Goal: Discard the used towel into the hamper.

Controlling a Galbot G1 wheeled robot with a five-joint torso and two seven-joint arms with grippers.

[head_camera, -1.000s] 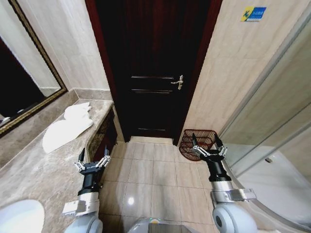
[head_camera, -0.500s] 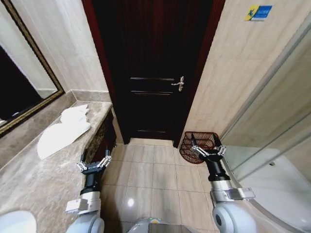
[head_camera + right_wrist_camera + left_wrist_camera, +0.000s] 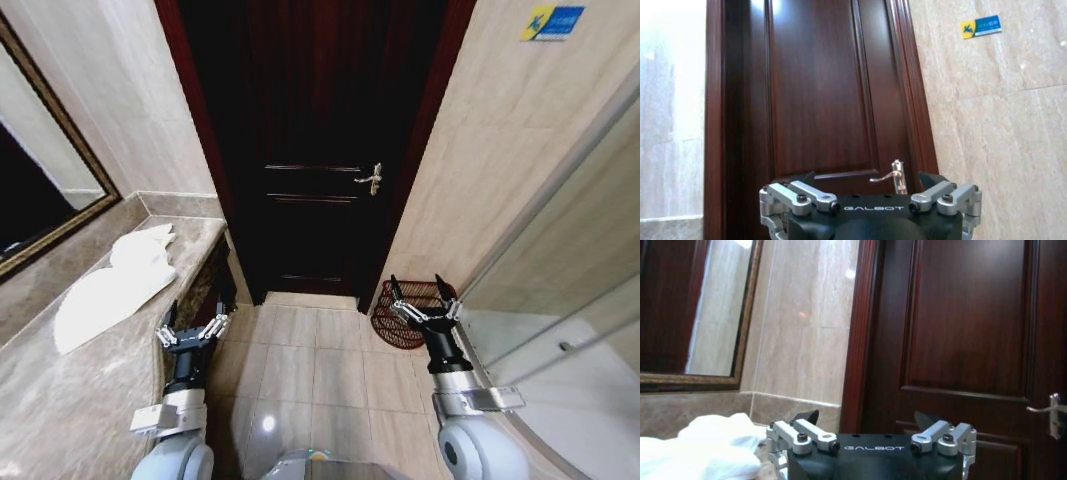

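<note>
Currently both arms hang low in front of the robot, facing a dark wooden door (image 3: 320, 150) with a metal handle (image 3: 371, 181). Left gripper (image 3: 193, 327) sits just past the edge of the marble counter (image 3: 60, 390), fingers spread wide, holding nothing; in the left wrist view the same gripper (image 3: 870, 426) shows open jaws with the towel beside it. Right gripper (image 3: 424, 303) is also spread wide and empty, held in front of the hamper (image 3: 398, 322), which stands on the tiled floor (image 3: 300, 370) against the beige wall, just right of the door frame. Whether gripper and hamper touch cannot be told. Towel (image 3: 110, 285), white and crumpled, lies on the counter below the framed mirror (image 3: 40, 190), left of the left gripper and well apart from the hamper. Right wrist view: gripper (image 3: 870, 186) open, door and handle ahead, blue-yellow sign (image 3: 981, 26) on the wall. Glass shower panel (image 3: 560, 300) on the right.
</note>
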